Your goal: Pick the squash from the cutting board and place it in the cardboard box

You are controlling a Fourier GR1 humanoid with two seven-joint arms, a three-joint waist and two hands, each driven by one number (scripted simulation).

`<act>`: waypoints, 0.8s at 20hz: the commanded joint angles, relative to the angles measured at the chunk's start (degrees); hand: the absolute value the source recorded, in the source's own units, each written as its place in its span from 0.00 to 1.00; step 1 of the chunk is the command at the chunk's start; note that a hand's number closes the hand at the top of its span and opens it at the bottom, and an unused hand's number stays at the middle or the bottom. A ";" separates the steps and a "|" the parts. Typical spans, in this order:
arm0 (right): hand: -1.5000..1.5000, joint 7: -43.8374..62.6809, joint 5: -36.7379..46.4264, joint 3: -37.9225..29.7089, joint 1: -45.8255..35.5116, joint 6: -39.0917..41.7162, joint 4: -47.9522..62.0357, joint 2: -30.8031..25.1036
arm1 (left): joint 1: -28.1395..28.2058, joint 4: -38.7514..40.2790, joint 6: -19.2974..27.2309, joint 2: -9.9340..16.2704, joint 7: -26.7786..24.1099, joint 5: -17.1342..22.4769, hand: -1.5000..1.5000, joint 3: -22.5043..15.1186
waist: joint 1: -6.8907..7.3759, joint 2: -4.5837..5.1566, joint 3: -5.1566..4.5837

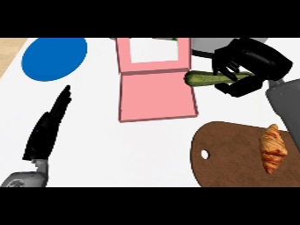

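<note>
White table (113, 145) top: right hand (246, 66) grips the green squash (204, 78) off the brown cutting board (233, 158), at the pink cardboard box (155, 94) edge; release remains.

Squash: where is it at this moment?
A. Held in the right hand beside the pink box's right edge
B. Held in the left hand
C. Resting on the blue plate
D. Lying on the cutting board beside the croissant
A: the right hand curls round the squash, right of the pink box, off the cutting board.
</note>
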 commanded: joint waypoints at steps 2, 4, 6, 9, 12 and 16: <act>1.00 -15.42 -9.73 -5.03 -7.24 9.66 10.10 -1.56 | -0.16 0.20 0.35 0.17 -0.11 -0.35 0.50 0.34 | -0.52 -0.33 -0.16; 1.00 -19.05 -10.95 -5.60 -11.22 12.87 14.14 -1.79 | 0.00 2.02 -0.58 0.94 -1.28 0.74 0.50 1.60 | -1.38 -0.65 -0.28; 1.00 -19.51 -11.81 -4.96 -14.77 14.89 17.61 -1.03 | 0.28 0.66 -0.20 1.45 -0.21 0.96 0.50 2.59 | -1.33 -1.00 -0.30; 1.00 -20.21 -10.94 -2.36 -18.31 13.35 21.58 2.37 | 0.00 2.37 0.94 -0.24 0.56 -0.27 0.50 1.36 | -2.65 -1.25 -0.34; 1.00 -16.80 -11.26 -1.86 -23.71 13.33 25.82 4.74 | 2.41 -0.87 -0.79 1.67 0.42 1.36 0.50 2.77 | -2.67 -1.66 -0.35; 1.00 -16.97 -8.98 0.48 -27.30 9.83 30.91 9.53 | 0.59 3.97 1.86 0.14 -2.53 -0.41 0.50 3.27 | -4.08 -1.57 -0.40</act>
